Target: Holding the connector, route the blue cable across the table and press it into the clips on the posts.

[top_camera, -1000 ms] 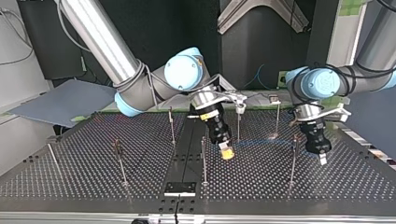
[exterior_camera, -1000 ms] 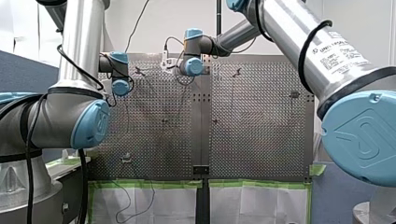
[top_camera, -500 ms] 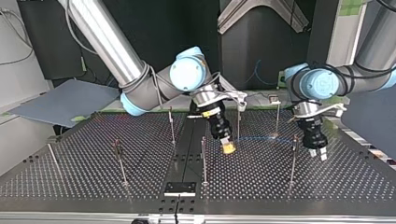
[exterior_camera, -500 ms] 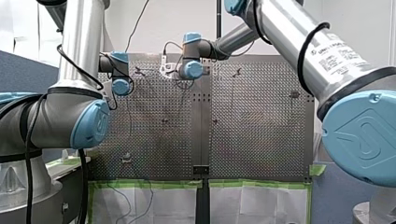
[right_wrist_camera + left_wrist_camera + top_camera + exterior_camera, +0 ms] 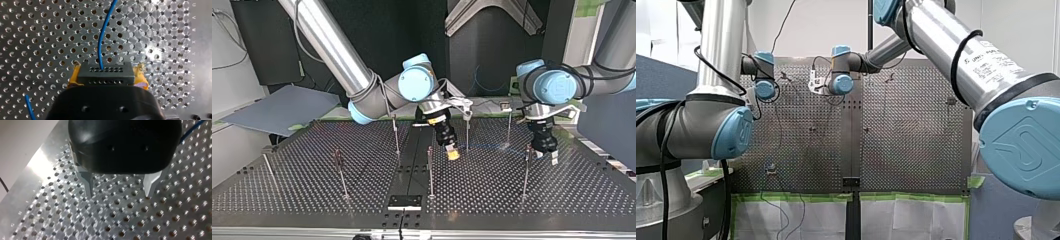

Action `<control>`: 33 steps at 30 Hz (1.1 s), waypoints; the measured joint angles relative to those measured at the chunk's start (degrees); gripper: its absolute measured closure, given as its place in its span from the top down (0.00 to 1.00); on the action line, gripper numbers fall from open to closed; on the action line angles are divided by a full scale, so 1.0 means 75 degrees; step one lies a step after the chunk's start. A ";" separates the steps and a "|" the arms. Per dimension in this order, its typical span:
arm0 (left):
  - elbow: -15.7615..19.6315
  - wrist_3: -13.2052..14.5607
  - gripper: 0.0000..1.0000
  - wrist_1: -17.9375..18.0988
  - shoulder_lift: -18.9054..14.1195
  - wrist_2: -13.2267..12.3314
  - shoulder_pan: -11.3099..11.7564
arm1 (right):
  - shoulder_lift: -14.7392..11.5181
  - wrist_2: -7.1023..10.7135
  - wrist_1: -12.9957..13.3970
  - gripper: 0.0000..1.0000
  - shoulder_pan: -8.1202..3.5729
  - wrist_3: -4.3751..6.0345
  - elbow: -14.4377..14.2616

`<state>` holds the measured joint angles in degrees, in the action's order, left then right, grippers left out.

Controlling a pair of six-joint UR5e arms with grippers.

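Silver perforated metal as the surface [image 5: 287,195], with thin posts [image 5: 430,172] upright on it in several places. In the top view, from left to right: first my right gripper [image 5: 453,154], near the middle of the surface, tilted downward and low over the holes, between two of the posts. In the right wrist view, yellow pads [image 5: 141,75] pressed on both sides of the black connector [image 5: 105,72], so closed on it. Blue cable [image 5: 104,32] out of the front face of the connector and away over the surface, ahead of the gripper. Another short piece of the same blue beside the gripper, flat on the holes. In the top view only a faint blue line low over the surface, from this gripper toward the edge at the view's right; too thin to follow to its end. Further right, my left gripper [image 5: 547,156], black, pointed down, toward that same edge of the surface and just beside a post. In the left wrist view its two metal fingers [image 5: 87,182] wide apart over the holes, empty. Tips well above the surface, not touching. A little blue cable on the surface beyond the gripper's body.
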<state>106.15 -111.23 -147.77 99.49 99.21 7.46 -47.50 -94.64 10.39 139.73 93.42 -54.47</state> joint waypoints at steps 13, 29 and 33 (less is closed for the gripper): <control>0.0724 -0.0337 1.00 -0.0802 -0.0796 -0.0144 -0.0016 | 0.0014 0.0005 -0.0060 0.00 -0.0011 0.0003 0.0000; 0.1278 -0.0761 1.00 -0.1218 -0.1885 -0.0455 -0.0046 | 0.0010 0.0008 -0.0144 0.00 -0.0045 0.0004 -0.0002; 0.1285 -0.0959 1.00 -0.1041 -0.2090 -0.0533 -0.0029 | 0.0011 0.0008 -0.0173 0.00 -0.0049 0.0004 -0.0005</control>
<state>115.79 -118.42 -155.58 83.81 95.21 7.25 -47.42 -94.58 9.09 139.36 93.45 -54.51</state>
